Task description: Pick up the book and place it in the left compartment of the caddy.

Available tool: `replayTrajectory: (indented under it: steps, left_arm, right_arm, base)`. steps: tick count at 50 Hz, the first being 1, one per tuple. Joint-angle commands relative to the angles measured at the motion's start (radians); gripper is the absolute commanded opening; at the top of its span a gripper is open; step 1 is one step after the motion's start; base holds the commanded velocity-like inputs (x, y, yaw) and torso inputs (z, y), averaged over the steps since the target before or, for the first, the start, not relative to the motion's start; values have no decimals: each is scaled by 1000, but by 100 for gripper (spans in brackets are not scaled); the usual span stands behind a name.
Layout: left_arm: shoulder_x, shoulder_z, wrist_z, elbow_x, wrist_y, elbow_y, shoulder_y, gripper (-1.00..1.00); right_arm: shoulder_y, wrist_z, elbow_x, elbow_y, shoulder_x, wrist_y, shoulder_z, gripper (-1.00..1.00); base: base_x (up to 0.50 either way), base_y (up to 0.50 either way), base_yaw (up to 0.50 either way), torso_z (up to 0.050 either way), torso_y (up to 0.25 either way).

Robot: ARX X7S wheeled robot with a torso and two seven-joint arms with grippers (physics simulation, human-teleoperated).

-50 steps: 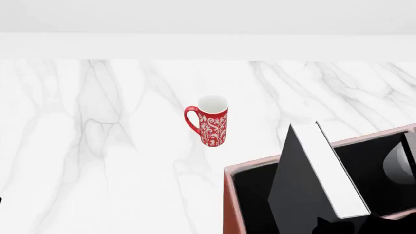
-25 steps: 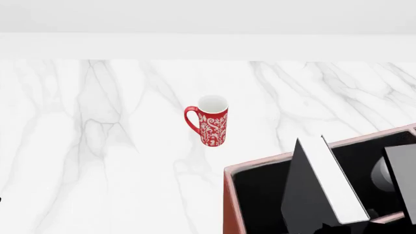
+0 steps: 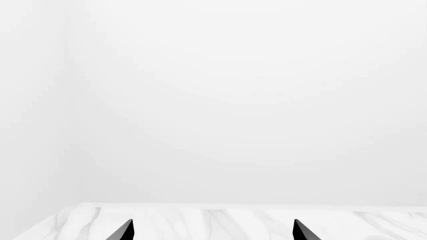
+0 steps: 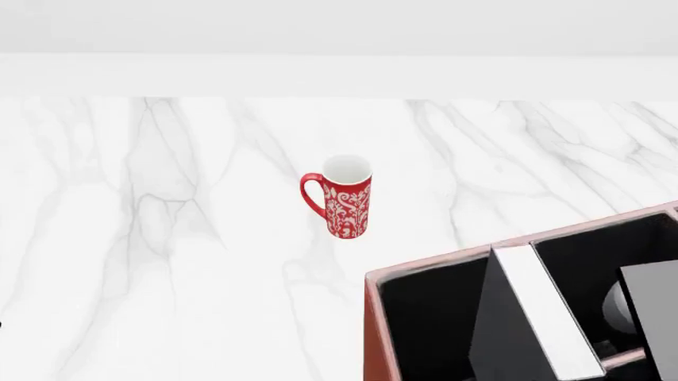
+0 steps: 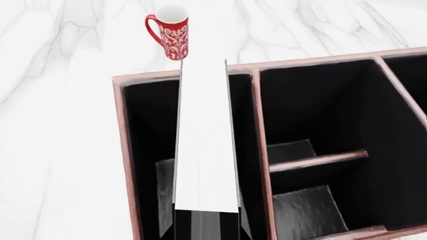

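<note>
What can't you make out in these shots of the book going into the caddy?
- Right gripper: only fingertips show in the right wrist view, gripping the book.
- Book's lower end: cut off by the frame edge.
- Caddy: cropped in the head view.
- Left gripper: only fingertips show.

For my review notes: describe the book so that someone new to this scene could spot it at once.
Start at the reddish-brown caddy on the marble table. In its long left compartment stands the book, white page edges up, black covers either side. The only other object nearby is a red patterned mug, standing outside the caddy.
</note>
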Motion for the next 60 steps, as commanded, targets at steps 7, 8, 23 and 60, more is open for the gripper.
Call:
replayTrajectory:
  steps: [7,8,23,60]
  left_arm:
    - [-4,-1,-4,-6,-1,0,-1,100]
    - [-4,-2,-4,-7,-1,0,-2,100]
    - [-6,2,-4,-7,6,-1,2,100]
    - [-13,2,-11,-17,8,1,3,100]
  right_arm:
    - [-19,-86,-141,36,-34,-12,10,-100]
    - [-22,-90,-147,37,-36,-12,9,-100]
    - [-74,-125,-231,64,-75,-26,-11,-100]
    - [-75,-189,-447,180,-219,27,-74,-100]
  base:
    - [0,0,0,1,1]
    - [0,0,0,0,0]
    - [0,0,0,0,1]
    - [0,0,0,0,1]
